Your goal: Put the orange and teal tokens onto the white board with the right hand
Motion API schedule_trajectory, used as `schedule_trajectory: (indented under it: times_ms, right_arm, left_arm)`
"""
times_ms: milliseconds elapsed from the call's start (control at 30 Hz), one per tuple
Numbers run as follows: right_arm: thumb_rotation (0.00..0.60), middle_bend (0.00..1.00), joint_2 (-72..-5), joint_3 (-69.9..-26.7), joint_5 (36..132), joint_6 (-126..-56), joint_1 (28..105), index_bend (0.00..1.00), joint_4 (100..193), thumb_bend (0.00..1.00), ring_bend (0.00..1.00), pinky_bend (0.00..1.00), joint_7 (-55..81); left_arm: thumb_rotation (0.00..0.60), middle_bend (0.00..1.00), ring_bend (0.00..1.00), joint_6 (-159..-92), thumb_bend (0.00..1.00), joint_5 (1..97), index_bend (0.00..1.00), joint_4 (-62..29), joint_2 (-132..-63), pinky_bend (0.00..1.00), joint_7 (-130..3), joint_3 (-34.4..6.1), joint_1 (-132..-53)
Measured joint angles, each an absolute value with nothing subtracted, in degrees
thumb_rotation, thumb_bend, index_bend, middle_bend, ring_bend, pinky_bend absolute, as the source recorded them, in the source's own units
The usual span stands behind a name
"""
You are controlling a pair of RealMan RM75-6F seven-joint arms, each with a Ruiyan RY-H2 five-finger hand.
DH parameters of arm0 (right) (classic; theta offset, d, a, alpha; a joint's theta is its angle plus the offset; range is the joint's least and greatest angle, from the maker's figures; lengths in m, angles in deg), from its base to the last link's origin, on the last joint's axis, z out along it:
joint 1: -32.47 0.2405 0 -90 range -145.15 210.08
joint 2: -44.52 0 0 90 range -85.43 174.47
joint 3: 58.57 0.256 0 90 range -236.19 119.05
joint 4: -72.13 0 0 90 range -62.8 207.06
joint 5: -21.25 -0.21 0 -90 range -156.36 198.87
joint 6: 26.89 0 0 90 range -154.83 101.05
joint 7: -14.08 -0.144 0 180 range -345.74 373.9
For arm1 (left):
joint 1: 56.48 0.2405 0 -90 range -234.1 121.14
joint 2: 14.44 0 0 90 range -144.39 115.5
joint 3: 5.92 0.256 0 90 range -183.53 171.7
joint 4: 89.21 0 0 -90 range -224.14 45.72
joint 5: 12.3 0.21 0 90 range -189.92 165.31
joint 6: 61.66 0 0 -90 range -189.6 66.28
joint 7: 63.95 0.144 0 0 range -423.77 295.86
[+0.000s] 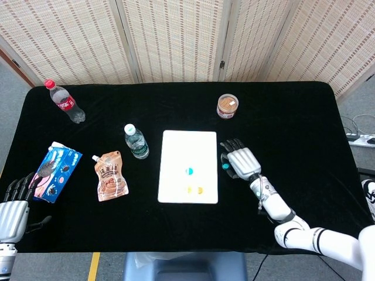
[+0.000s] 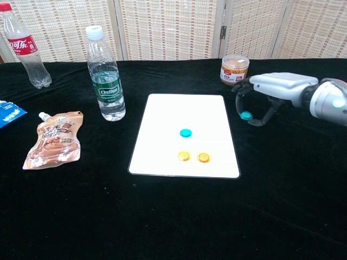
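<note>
Right hand (image 2: pixel 259 103) pinches teal token (image 2: pixel 246 115) just off board (image 2: pixel 162 135) at its 3 o'clock. Carry on toward 9 o'clock, set it flat on bare white, clear of tokens already there.

cookie pack (image 2: pixel 11 112) cropped, left hand (image 1: pixel 13 212) partly cut

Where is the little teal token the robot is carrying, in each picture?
Head view: the teal token sits in the right hand, just right of the white board.
Chest view: teal token under the right hand, right of the white board.
Shared landmark: the round jar behind.
</note>
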State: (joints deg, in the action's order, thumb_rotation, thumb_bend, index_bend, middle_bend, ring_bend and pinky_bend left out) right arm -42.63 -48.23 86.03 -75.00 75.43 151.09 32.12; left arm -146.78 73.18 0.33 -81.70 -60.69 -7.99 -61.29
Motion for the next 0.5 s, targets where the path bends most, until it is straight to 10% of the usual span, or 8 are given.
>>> schedule_trajectory:
  times_ms: [500]
  right_arm:
    - [0.600,0.11,-51.36,-47.21,77.09,-72.72,83.04,0.50,147.63,0.43,0.00,0.00,43.27]
  left_arm:
    - [0.600,0.03,0.01,-145.79,0.17,72.44,0.12,-1.71,-82.66,0.00,-61.86,-7.68,-61.20]
